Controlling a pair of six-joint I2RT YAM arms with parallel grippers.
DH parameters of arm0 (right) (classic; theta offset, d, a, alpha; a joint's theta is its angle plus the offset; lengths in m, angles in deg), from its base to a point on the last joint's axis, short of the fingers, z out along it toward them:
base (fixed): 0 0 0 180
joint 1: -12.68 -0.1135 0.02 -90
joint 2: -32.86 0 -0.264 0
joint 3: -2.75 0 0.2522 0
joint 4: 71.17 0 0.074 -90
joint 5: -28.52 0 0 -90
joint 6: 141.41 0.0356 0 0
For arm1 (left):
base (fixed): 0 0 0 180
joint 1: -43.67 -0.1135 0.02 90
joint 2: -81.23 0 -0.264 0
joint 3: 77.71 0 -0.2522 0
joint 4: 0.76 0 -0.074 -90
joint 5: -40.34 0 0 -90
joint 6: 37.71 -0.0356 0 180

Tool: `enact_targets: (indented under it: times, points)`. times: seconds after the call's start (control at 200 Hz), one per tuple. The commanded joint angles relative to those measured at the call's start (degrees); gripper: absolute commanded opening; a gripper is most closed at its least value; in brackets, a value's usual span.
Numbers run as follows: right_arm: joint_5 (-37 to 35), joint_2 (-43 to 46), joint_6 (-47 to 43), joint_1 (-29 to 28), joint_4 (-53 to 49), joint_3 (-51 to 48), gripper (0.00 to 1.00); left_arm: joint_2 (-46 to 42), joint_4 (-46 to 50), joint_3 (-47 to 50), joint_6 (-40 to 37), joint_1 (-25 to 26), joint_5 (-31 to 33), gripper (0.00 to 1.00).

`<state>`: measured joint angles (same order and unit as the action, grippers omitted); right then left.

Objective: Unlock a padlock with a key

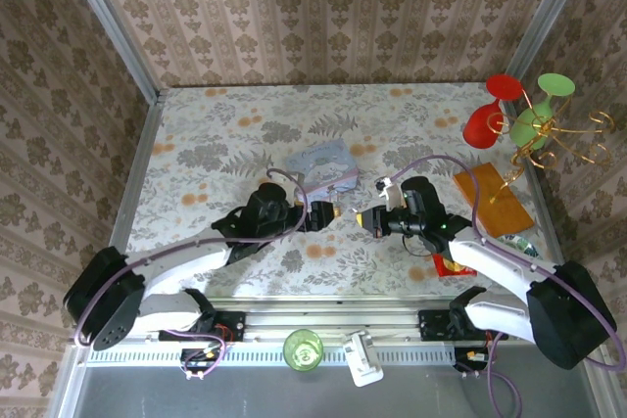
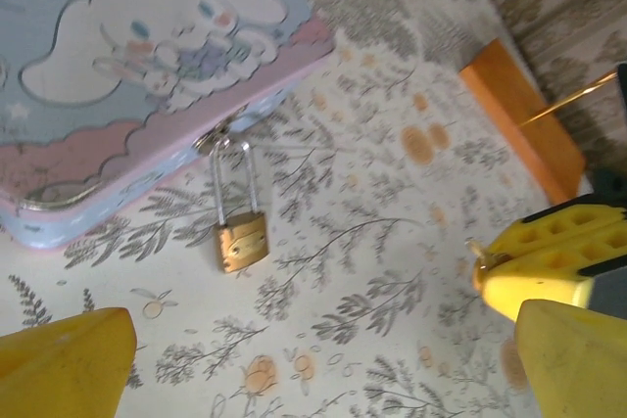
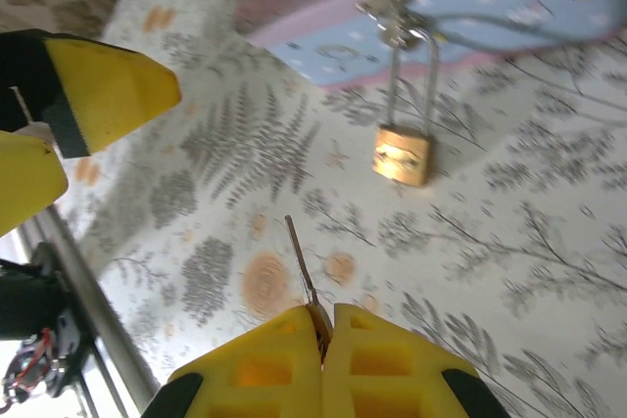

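On the bench point(image 1: 216, 134) the pale blue tin point(image 2: 147, 66) lies centrally, hasp on its near side. Our left gripper point(image 2: 313, 379) hovers wide open, likely to steady the lock. Our right gripper point(image 3: 323, 325) pinches the key point(image 3: 302, 266), blade aimed at the padlock point(image 2: 241, 240), which hangs from the hasp and lies flat.

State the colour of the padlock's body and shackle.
The padlock: brass-gold body, silvery shackle; clearest in left wrist view.

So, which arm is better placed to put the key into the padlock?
Right. The right arm has its jaws shut on the key, and the padlock hooked to the tin lies ahead. The left arm has open, empty jaws.
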<state>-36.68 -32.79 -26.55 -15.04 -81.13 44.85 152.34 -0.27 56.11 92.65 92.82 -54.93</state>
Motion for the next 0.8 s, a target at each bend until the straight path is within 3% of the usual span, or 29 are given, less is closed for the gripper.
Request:
enact_targets:
  times: [0.0, 0.16, 0.37, 0.795]
  points:
    - [-3.75, -0.11, 0.50, 0.22, -2.70, 1.24, 0.00, 3.45, -1.95, -2.12, 0.88, 0.58, 0.94, 0.97]
    - [-5.62, 0.75, 0.01, 0.29, -3.76, 0.91, 0.00, 11.61, -3.11, -5.77, 2.65, 0.45, -1.38, 0.92]
    - [-6.48, 4.07, 0.19, 0.30, -3.61, -1.52, 0.00, 20.42, -0.73, -11.93, 1.16, 0.88, 2.06, 0.88]
    - [-6.21, 8.20, -0.36, 1.91, -4.63, -5.32, 0.00, 29.82, -5.45, -14.69, 6.20, 1.04, 3.67, 0.87]
